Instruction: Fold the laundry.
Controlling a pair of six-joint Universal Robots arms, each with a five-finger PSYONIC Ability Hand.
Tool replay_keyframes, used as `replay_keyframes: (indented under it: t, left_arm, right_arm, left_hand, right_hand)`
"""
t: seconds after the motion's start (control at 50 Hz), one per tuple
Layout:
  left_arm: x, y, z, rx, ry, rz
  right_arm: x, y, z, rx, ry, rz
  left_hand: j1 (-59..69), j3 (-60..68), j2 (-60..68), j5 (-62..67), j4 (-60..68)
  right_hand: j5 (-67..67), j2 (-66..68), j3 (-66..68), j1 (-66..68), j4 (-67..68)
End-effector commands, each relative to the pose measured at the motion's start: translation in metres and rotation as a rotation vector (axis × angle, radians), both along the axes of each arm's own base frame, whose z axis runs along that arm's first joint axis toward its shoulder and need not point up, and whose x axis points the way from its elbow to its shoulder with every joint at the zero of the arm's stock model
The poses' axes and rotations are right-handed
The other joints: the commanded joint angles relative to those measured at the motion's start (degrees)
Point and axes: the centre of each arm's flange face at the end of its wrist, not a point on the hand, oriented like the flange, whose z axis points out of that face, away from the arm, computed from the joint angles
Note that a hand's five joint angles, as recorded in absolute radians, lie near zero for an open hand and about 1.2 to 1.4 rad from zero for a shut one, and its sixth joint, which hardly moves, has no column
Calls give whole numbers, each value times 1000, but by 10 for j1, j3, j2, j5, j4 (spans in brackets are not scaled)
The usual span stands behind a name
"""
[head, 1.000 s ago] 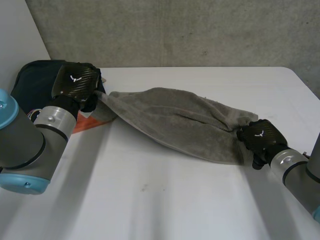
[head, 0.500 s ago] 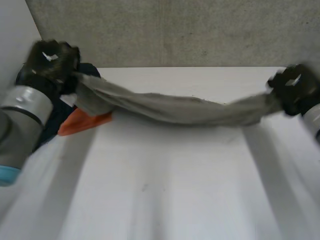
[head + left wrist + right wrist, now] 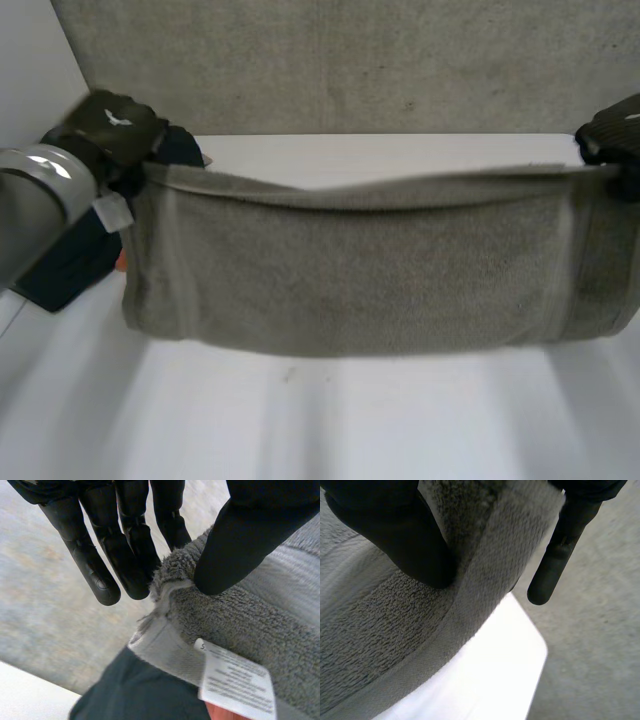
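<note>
Head view first. Holding a grey towel point(image 3: 370, 265) up in the air, spread wide from left to right above the white table point(image 3: 400, 430). Pinched at its top left corner by the left hand point(image 3: 115, 125) and at its top right corner by the right hand point(image 3: 615, 135). Pulled apart like this to open it out flat, most likely so it can be laid down smooth before folding. Hard to tell if the bottom edge touches the table. Thick, soft and fuzzy, with a flatter stripe near each end. A dark blue cloth point(image 3: 60, 265) behind the left corner, at the far left.

Left wrist view next. Pinching the towel corner between the thumb and the straight fingers point(image 3: 125, 550). Fluffy little loops, a smooth flat hem, and a white tag point(image 3: 237, 682) hanging just below the thumb. Dark blue cloth right under that corner.

Right wrist view last. Squeezing the other corner, thumb on the fuzzy side and fingers point(image 3: 565, 545) behind it, one poking out straight past the hem. Thick hem bent round the thumb. Smooth white table with a round corner below.
</note>
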Motion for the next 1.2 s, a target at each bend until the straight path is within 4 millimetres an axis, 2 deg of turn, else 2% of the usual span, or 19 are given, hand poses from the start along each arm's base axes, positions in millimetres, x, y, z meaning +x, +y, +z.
replay_keyframes:
  t: [0.02, 0.06, 0.14, 0.22, 0.28, 0.4, 0.46, 0.58, 0.6, 0.64, 0.68, 0.72, 0.8, 0.9, 0.92, 0.96, 1.04, 1.12, 1.2]
  left_arm:
    - [-49, -60, -19, -167, -28, -55]
    - [-62, -76, 12, -354, 44, -55]
    - [-64, -89, 67, -649, 241, -26]
    - [-54, -89, 101, -801, 439, 20]
    - [-50, -87, 103, -787, 456, 40]
    - [-50, -87, 60, -627, 394, 51]
    - [-53, -83, 34, -553, 367, 47]
    - [-55, -78, -16, -421, 314, 47]
    - [-56, -77, -34, -369, 292, 49]
    - [-59, -73, -57, -307, 269, 46]
    - [-60, -64, -89, -206, 223, 44]
    - [-60, -55, -106, -144, 186, 43]
    - [-50, -26, -139, 8, 58, 47]
    - [-25, 21, -129, 104, -103, 51]
    - [-17, 40, -129, 146, -163, 45]
    - [-4, 73, -126, 220, -269, 22]
    - [22, 118, -116, 323, -392, 3]
    - [24, 127, -114, 311, -428, -16]
    - [19, 111, -108, 245, -402, -6]
  right_arm:
    - [12, -74, -16, -166, -121, -127]
    - [15, -86, 0, -287, -196, -148]
    - [14, -107, 48, -627, -412, -169]
    - [13, -107, 78, -826, -520, -164]
    - [13, -106, 79, -834, -510, -163]
    - [17, -113, 49, -726, -478, -150]
    - [22, -117, 20, -628, -452, -133]
    - [30, -123, -62, -398, -348, -123]
    - [30, -123, -72, -376, -330, -122]
    - [36, -118, -102, -302, -271, -111]
    - [40, -113, -119, -263, -226, -102]
    - [44, -103, -140, -207, -154, -85]
    - [40, -80, -162, -97, -43, -71]
    - [30, -36, -165, 54, 65, -43]
    - [29, -28, -162, 64, 81, -37]
    - [14, 2, -145, 106, 157, -33]
    - [-17, 33, -149, 221, 297, -43]
    - [-27, 57, -158, 326, 424, 23]
    - [-26, 48, -153, 272, 390, -1]
  left_hand:
    - [143, 115, 113, 143, 111]
    - [143, 115, 113, 143, 111]
    - [143, 115, 113, 143, 111]
    - [143, 115, 113, 143, 111]
    - [143, 115, 113, 143, 111]
    - [143, 115, 113, 143, 111]
    - [143, 115, 113, 143, 111]
    - [143, 115, 113, 143, 111]
    - [143, 115, 113, 143, 111]
    - [143, 115, 113, 143, 111]
    - [143, 115, 113, 143, 111]
    - [143, 115, 113, 143, 111]
    - [143, 115, 113, 143, 111]
    - [143, 115, 113, 143, 111]
    - [143, 115, 113, 143, 111]
    - [143, 115, 113, 143, 111]
    - [143, 115, 113, 143, 111]
    - [143, 115, 113, 143, 111]
    - [143, 115, 113, 143, 111]
  right_hand:
    - [128, 123, 119, 150, 114]
    - [128, 123, 119, 150, 114]
    - [128, 123, 119, 150, 114]
    - [128, 123, 119, 150, 114]
    - [128, 123, 119, 150, 114]
    - [128, 123, 119, 150, 114]
    - [128, 123, 119, 150, 114]
    - [128, 123, 119, 150, 114]
    - [128, 123, 119, 150, 114]
    - [128, 123, 119, 150, 114]
    - [128, 123, 119, 150, 114]
    - [128, 123, 119, 150, 114]
    - [128, 123, 119, 150, 114]
    - [128, 123, 119, 150, 114]
    - [128, 123, 119, 150, 114]
    - [128, 123, 119, 150, 114]
    - [128, 123, 119, 150, 114]
    - [128, 123, 119, 150, 114]
    - [128, 123, 119, 150, 114]
